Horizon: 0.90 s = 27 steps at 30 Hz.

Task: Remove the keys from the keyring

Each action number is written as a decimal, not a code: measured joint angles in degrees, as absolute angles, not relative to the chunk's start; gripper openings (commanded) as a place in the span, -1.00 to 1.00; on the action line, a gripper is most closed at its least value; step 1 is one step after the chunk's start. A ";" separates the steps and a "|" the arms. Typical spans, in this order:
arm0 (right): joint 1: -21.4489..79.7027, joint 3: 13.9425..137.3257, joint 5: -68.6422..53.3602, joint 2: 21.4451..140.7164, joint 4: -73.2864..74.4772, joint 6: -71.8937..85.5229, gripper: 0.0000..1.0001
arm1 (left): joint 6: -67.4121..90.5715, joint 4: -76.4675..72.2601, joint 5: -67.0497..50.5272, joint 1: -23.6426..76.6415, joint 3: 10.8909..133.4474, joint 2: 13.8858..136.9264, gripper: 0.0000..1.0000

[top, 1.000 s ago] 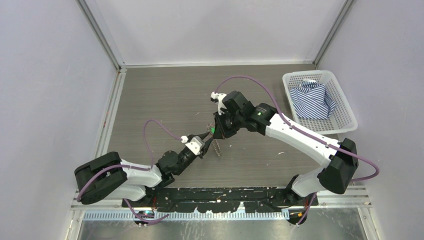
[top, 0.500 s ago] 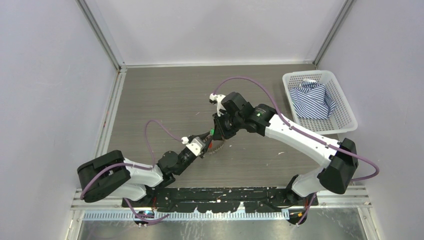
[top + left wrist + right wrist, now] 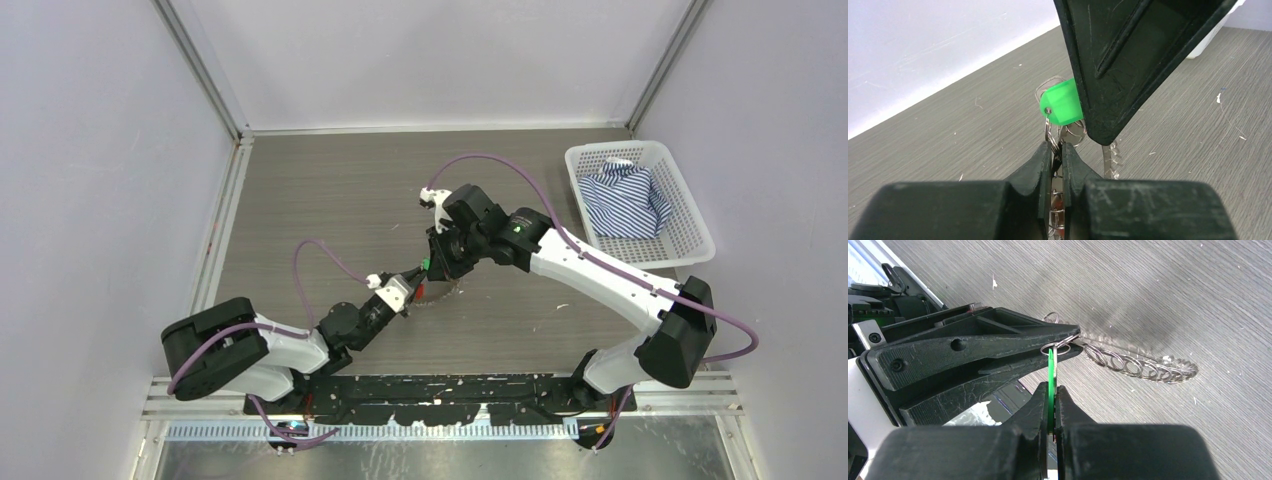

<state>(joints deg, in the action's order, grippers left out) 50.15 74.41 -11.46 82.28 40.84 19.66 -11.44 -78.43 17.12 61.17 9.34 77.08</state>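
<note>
The right gripper (image 3: 1051,390) is clamped tight on the flat head of the green-headed key (image 3: 1062,102), which stands edge-on between its fingers in the right wrist view. At the top of that green head a thin silvery keyring (image 3: 1060,347) passes through the hole. The left gripper (image 3: 1056,150) meets it there. Its jaws are drawn down to a narrow slit, with the ring's wire pinched between the tips just under the green head. The two grippers' tips are almost touching. Linked wire loops trail from the ring in a curved row, away from both grippers and low over the grey wood-grain table (image 3: 330,190). Whether they rest on it I cannot tell.
</note>
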 measured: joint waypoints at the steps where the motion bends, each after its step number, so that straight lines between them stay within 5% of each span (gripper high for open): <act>1: 50.15 74.41 -11.44 82.28 40.84 19.66 -0.98 | -11.49 -78.54 17.23 61.19 9.34 77.17 -0.97; 27: 49.41 76.29 -5.13 84.07 42.09 24.49 -0.98 | -23.05 -78.30 16.12 63.86 8.10 73.19 -1.00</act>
<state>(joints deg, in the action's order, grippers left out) 49.41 76.29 -5.13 84.07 42.09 24.49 -23.05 -78.30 16.12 63.86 8.10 73.19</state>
